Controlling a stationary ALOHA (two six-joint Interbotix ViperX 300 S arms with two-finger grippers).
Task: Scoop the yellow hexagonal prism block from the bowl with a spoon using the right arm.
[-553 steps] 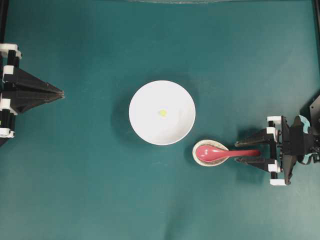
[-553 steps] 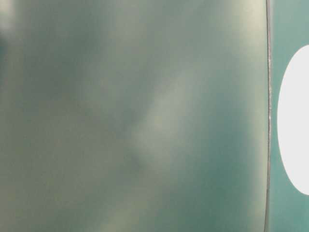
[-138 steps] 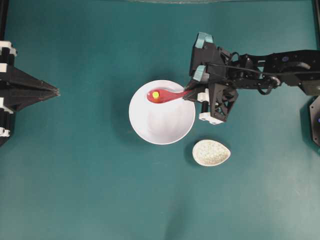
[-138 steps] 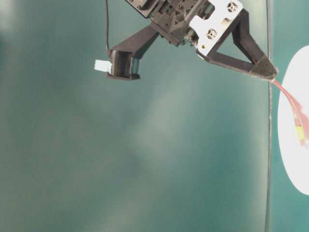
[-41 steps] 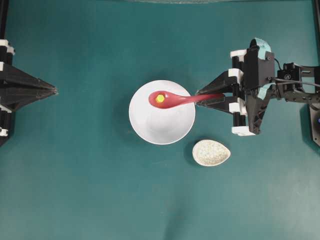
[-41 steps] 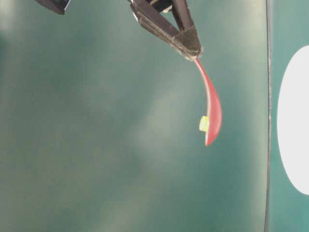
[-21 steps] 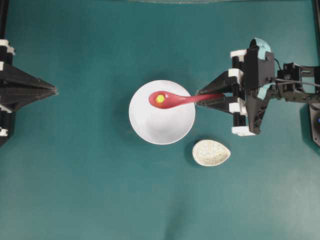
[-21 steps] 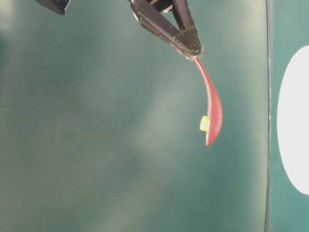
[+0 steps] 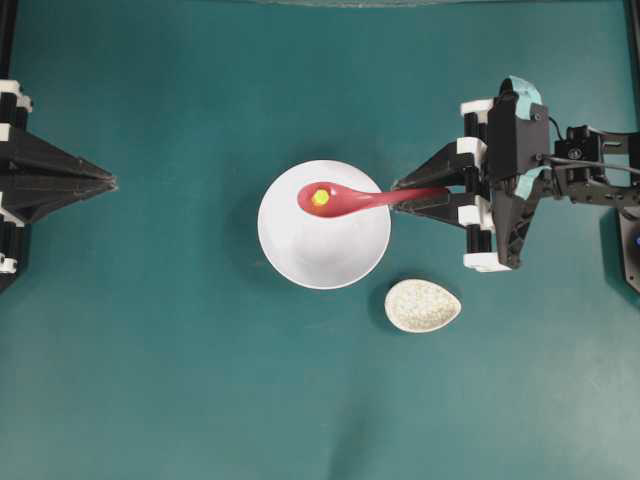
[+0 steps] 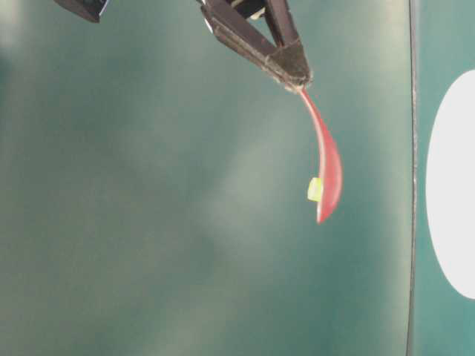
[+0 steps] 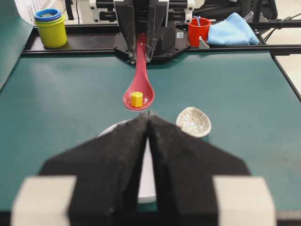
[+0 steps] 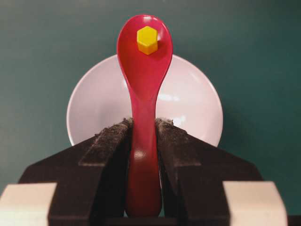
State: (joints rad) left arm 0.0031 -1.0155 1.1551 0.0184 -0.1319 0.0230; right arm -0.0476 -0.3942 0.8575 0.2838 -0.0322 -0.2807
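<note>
My right gripper (image 9: 400, 193) is shut on the handle of the red-pink spoon (image 9: 350, 199) and holds it level above the white bowl (image 9: 330, 255). The yellow hexagonal prism block (image 9: 320, 197) sits in the spoon's scoop, also in the right wrist view (image 12: 147, 40), the left wrist view (image 11: 136, 99) and the table-level view (image 10: 315, 189). The bowl (image 12: 193, 99) below is empty. My left gripper (image 9: 108, 183) is shut and empty at the far left edge, well away from the bowl; its jaws meet at the tips (image 11: 148, 114).
The speckled beige spoon rest (image 9: 422, 305) lies empty just right of and nearer than the bowl. Beyond the table's far edge in the left wrist view stand stacked cups (image 11: 49, 28), a red cup (image 11: 198, 29) and a blue cloth (image 11: 233, 29).
Nothing has visibly moved in the last second. Earlier, the spoon lay in the spoon rest and the block in the bowl; now the spoon holds the block, lifted above the bowl.
</note>
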